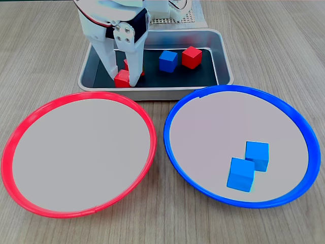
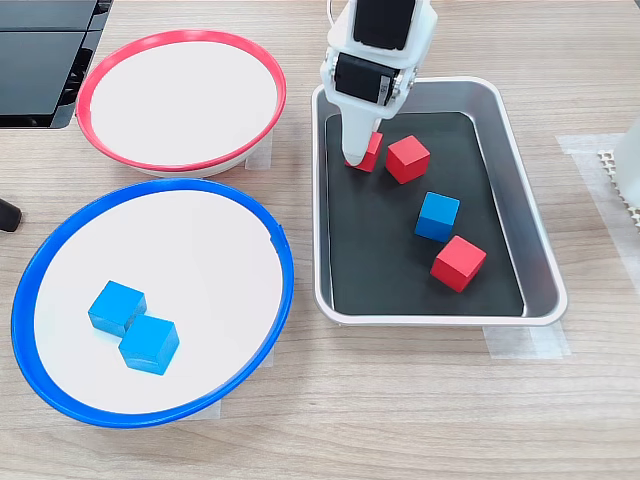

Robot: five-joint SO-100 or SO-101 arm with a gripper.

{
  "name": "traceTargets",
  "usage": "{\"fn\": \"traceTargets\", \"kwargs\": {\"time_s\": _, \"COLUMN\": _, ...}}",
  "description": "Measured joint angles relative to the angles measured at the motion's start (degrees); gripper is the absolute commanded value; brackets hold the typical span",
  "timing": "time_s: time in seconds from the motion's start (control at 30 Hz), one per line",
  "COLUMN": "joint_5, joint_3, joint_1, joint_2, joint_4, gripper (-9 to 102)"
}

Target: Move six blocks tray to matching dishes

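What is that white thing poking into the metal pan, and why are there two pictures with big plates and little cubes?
The white thing is a robot arm, and its tip is a gripper with two fingers, like tongs. Both pictures show the same table at the same moment: one camera faces the arm from the front, the other looks down from above. The gripper is reaching into the tray, its fingers around a red block. Whether they are squeezing it yet is hard to tell. Two more red blocks and one blue block lie in the tray. The blue-rimmed dish holds two blue blocks. The red-rimmed dish holds nothing yet.
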Motion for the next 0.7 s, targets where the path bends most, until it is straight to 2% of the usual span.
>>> {"fn": "traceTargets", "kwargs": {"time_s": 0.13, "joint_5": 2.7, "joint_3": -5.7, "joint_1": -2.3, "joint_2": 1.3, "joint_4": 12.4, "gripper": 0}}
{"fn": "traceTargets", "kwargs": {"time_s": 0.23, "joint_5": 10.3, "joint_3": -16.1, "joint_1": -4.5, "joint_2": 2.5, "joint_4": 25.0, "gripper": 0}}
{"fn": "traceTargets", "kwargs": {"time_s": 0.27, "joint_5": 14.3, "joint_3": -19.1, "joint_1": -5.2, "joint_2": 2.5, "joint_4": 25.0, "gripper": 0}}
{"fn": "traceTargets", "kwargs": {"time_s": 0.33, "joint_5": 22.5, "joint_3": -23.6, "joint_1": -5.4, "joint_2": 2.0, "joint_4": 22.5, "gripper": 0}}
{"fn": "traceTargets", "kwargs": {"time_s": 0.43, "joint_5": 32.4, "joint_3": -26.7, "joint_1": -4.6, "joint_2": -1.0, "joint_4": 13.5, "gripper": 0}}
{"fn": "traceTargets", "kwargs": {"time_s": 0.6, "joint_5": 35.9, "joint_3": -28.0, "joint_1": -1.6, "joint_2": -8.3, "joint_4": -3.1, "gripper": 0}}
{"fn": "traceTargets", "kwargs": {"time_s": 0.7, "joint_5": 35.9, "joint_3": -28.4, "joint_1": -1.1, "joint_2": -11.2, "joint_4": -7.2, "gripper": 9}}
